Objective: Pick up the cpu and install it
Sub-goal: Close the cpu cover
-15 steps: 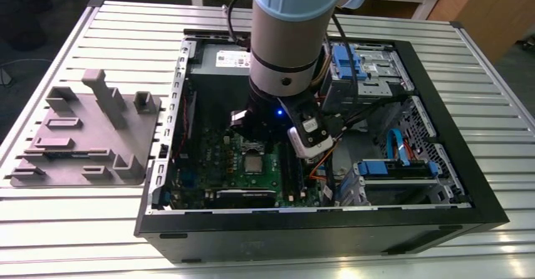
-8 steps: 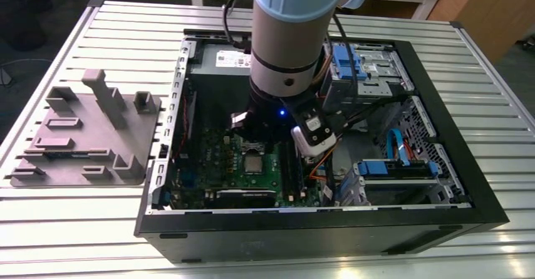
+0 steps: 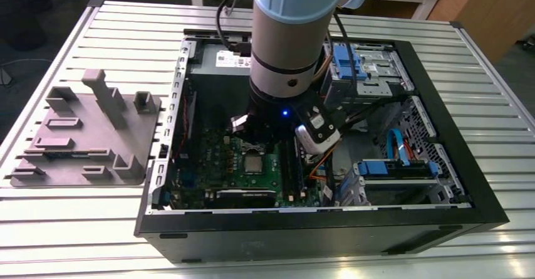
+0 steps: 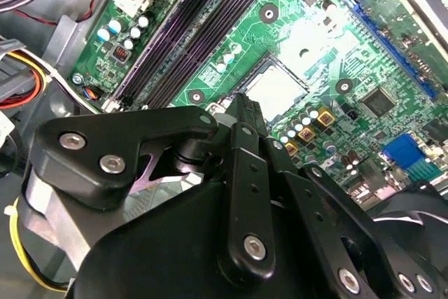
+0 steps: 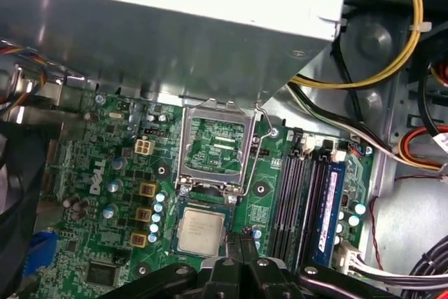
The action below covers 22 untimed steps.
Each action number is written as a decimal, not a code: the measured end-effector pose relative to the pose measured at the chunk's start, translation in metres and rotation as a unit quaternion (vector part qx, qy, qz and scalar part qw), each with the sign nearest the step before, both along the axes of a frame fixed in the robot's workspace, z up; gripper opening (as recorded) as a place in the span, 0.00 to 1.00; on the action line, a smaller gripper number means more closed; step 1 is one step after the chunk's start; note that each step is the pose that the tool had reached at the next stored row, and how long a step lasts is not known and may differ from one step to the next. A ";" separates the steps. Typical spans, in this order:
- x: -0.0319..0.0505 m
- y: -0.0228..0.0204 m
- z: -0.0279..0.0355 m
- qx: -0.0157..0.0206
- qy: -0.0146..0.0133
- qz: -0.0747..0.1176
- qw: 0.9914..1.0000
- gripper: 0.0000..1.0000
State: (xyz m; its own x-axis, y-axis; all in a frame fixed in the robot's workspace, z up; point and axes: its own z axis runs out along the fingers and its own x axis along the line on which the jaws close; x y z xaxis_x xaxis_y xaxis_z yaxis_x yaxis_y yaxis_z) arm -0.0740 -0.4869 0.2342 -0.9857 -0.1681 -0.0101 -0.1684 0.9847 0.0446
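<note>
The hand [image 5: 241,240] hangs low inside the open computer case [image 3: 317,236], its fingers drawn narrow together with nothing between them. The cpu [image 5: 201,232] lies flat in its socket on the green board [image 5: 267,195], just beside the fingertips. Beside the cpu, the silvery socket frame [image 5: 183,146] stands open.

Robot arm [image 3: 289,47] down in open computer case [image 3: 470,188] (on slatted table [image 3: 84,241]), cpu [image 3: 250,164] on green board [image 3: 215,166] beneath it
</note>
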 end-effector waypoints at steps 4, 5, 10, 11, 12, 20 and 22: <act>0.0000 0.0008 -0.0011 0.000 0.000 0.000 1.000 0.10; -0.0001 0.0009 -0.0014 0.001 -0.001 0.000 1.000 0.10; -0.0009 0.0010 -0.0026 0.004 -0.025 0.000 1.000 0.10; -0.0009 0.0013 -0.0032 0.004 -0.028 0.000 1.000 0.10; -0.0009 0.0020 -0.0034 0.004 -0.029 0.000 1.000 0.10; 0.0007 0.0155 -0.0066 0.004 -0.029 0.000 1.000 0.10; 0.0024 0.0165 -0.0080 0.004 -0.029 0.002 1.000 0.10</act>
State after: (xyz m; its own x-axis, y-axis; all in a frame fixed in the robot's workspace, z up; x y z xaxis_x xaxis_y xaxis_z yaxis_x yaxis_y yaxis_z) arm -0.0716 -0.4705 0.2263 -0.9827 -0.1720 -0.0692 -0.1752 0.9836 0.0433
